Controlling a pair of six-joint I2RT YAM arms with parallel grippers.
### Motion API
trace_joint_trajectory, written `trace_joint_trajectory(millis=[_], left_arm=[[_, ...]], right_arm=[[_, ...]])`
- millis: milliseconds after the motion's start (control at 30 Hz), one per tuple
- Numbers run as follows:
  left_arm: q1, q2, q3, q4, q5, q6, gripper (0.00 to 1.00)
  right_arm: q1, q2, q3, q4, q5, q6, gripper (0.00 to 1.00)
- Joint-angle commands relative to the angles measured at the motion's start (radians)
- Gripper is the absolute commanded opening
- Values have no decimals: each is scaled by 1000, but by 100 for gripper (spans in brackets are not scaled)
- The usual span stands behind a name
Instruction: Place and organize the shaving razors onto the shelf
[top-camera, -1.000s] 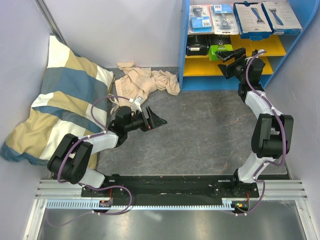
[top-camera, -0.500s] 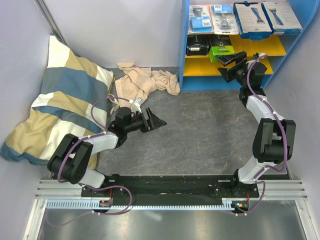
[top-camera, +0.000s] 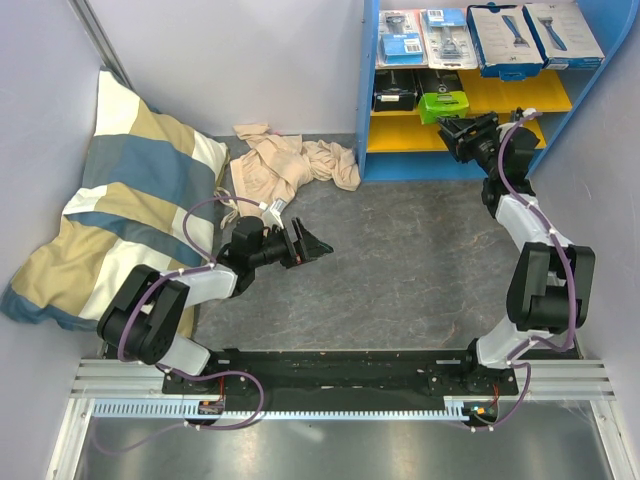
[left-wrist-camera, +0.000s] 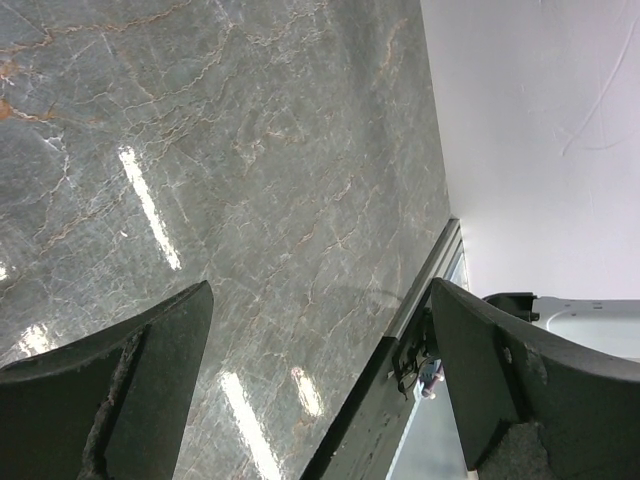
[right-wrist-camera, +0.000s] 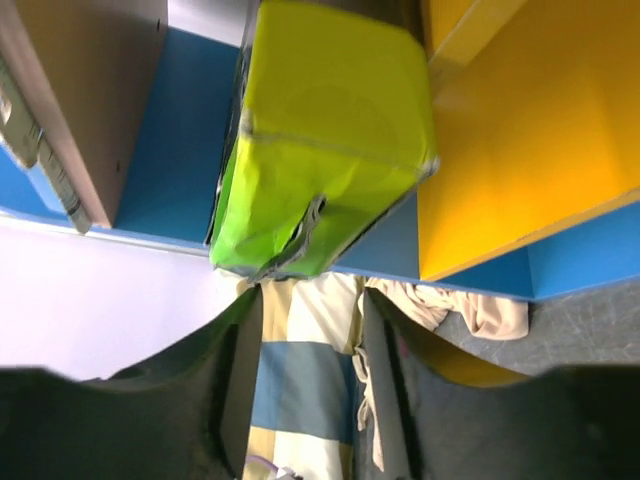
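Observation:
The shelf stands at the back right. Its pink top board carries two clear blister razor packs and two white-blue boxes. Two black razor boxes lie on the upper yellow board, one on the left and one with a lime-green end beside it. My right gripper hovers just in front of that box, its fingers open part way with nothing between them. My left gripper hangs wide open over the table, empty.
A beige cloth lies on the table left of the shelf. The striped pillow leans in the left corner. The lower yellow board sits under the right gripper. The grey marble table spreads between the arms.
The right gripper's jaws have narrowed from wide open and drawn back a little from the lime-green box, which stays on the yellow board. The left arm has barely moved.

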Motion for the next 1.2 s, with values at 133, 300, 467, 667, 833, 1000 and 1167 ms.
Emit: trace_joint_trajectory(millis=[133,300,467,667,833,1000,1167], left_arm=[[6,16,-2,60,17,-12,96],[6,23,0,60,17,-13,96],[6,23,1,57,14,-13,96],[6,9,10,32,6,-1,96],[6,-14,52,-20,10,30,96],[8,-88,121,-173,-19,115,96],[9,-161,249,-397,-100,246,96]], right_arm=[[-5,113,139,29,-5,6,44],[-3,155,197,21,-7,11,42],[-5,178,225,26,-15,22,43],[-3,109,113,43,-50,12,44],[9,-17,-16,15,-73,-58,48],[30,-170,-111,-175,-38,-240,66],[38,-308,-188,-402,86,-476,88]])
